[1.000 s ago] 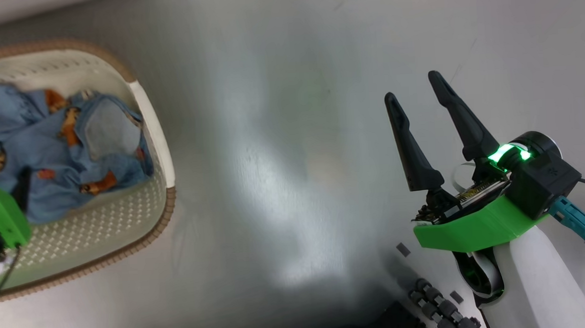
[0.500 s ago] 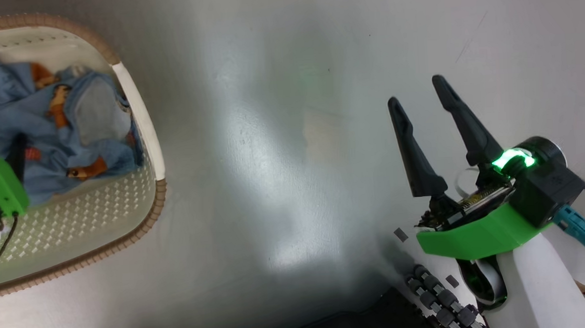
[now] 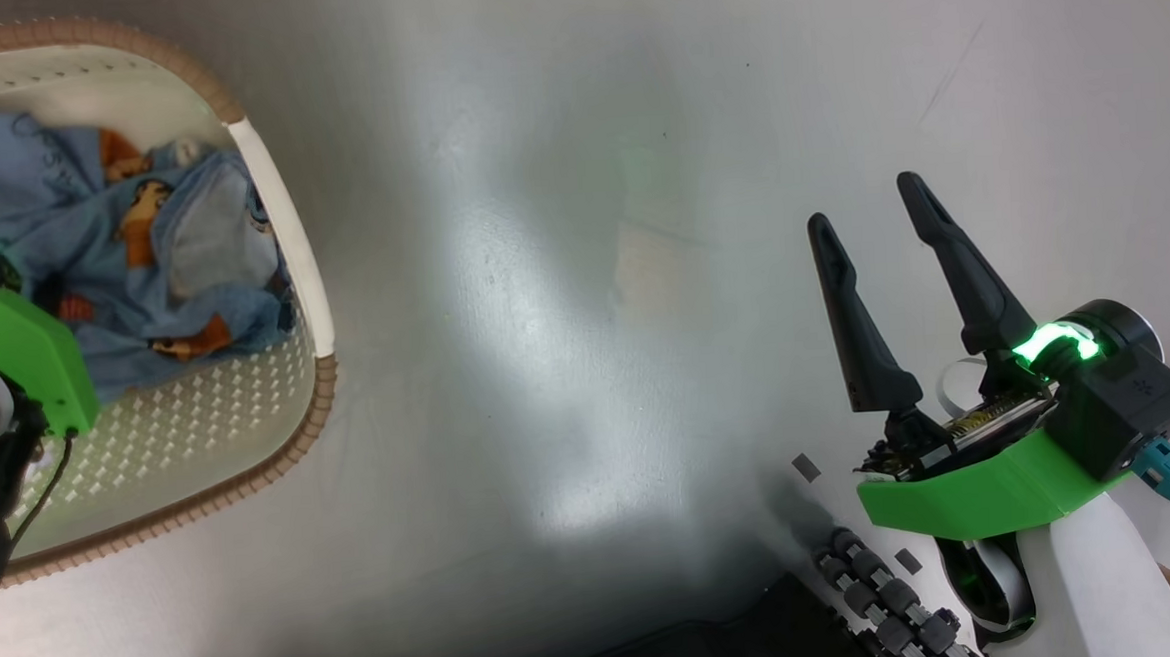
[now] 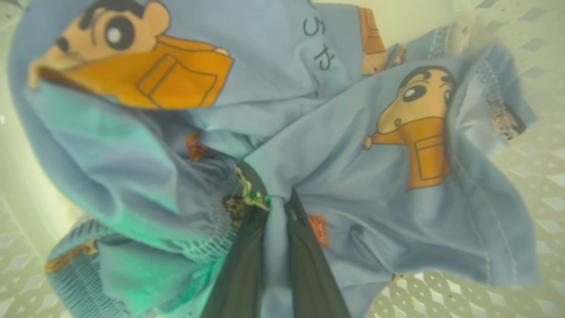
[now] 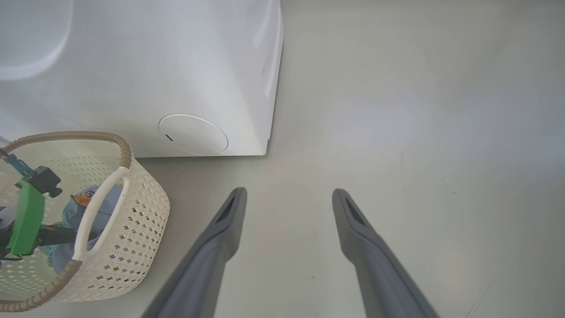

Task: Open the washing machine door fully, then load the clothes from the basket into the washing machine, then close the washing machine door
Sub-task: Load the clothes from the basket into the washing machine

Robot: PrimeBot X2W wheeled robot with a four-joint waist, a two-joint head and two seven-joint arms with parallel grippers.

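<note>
Your left gripper (image 4: 277, 201) clamped a central fold of the light blue cartoon-print fabric clothes (image 4: 375, 198): soft, light, likely to trail. Your right gripper (image 3: 864, 204), four o'clock, stood wide.

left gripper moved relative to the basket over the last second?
Yes. In head view the left gripper, shut on clothes, has shifted right toward the basket handle and up from its near rim.
</note>
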